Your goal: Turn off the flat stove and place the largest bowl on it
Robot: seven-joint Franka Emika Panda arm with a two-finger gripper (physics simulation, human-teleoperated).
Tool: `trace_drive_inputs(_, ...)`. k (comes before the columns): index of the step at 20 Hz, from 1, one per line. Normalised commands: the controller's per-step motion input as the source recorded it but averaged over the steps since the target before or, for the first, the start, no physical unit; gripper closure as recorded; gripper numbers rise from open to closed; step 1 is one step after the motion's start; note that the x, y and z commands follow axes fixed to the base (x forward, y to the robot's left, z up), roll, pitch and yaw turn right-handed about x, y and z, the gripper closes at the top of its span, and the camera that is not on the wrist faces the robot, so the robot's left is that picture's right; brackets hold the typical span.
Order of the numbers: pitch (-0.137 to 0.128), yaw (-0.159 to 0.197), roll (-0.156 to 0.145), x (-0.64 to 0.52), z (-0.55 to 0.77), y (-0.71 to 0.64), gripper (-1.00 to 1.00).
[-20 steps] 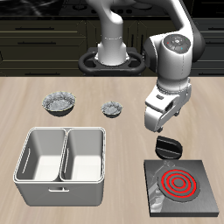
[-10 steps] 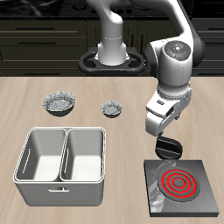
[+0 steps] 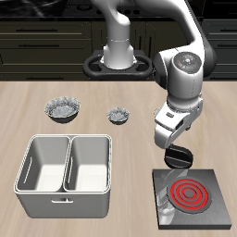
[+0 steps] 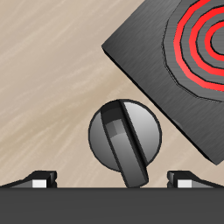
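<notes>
Nearest the desk's [image 3: 130,148] front edge lies the flat stove [image 3: 194,211], a dark grey square slab whose concentric rings [image 3: 188,193] glow red. Beside it stands a white two-compartment bin [image 3: 65,173], well apart from the slab.

Just behind the stove's back edge sits its black knob [image 3: 177,157], and the pincer [image 3: 172,148] hangs directly over it. In the wrist view the knob [image 4: 125,138] is a round grey disc with a raised bar across it, the bar tilted off the slab's edges, and the stove's corner [image 4: 166,61] with the red rings shows beyond it. The two fingertips [image 4: 39,178] stand spread wide, one on each side of the knob and each clear of it, so the pincer is released and grips nothing. Whether the fingers touch the desk cannot be told.

Farther back on the desk rest two plainly visible speckled bowls. The wider one [image 3: 62,110] lies behind the bin; the smaller one [image 3: 118,115] sits nearer the arm [image 3: 185,79], between the wider bowl and the pincer. A third bowl is mostly hidden behind the arm, so which is the largest bowl cannot be settled here.
</notes>
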Motion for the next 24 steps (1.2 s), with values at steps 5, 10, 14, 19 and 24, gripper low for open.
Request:
trace_drive_inputs(5, 0.016, 0.003, 0.001, -0.04, -0.15, -0.01, -1.00)
trace_drive_inputs(10, 0.019, 0.013, 0.004, -0.04, -0.12, -0.04, -1.00)
trace_drive_inputs(14, 0.020, 0.009, 0.008, -0.06, -0.10, 0.02, -1.00)
trace_drive_inputs(19, 0.017, 0.006, -0.002, -0.03, -0.09, -0.03, -1.00)
trace_drive_inputs(24, 0.022, -0.004, -0.005, 0.02, -0.14, -0.04, -1.00)
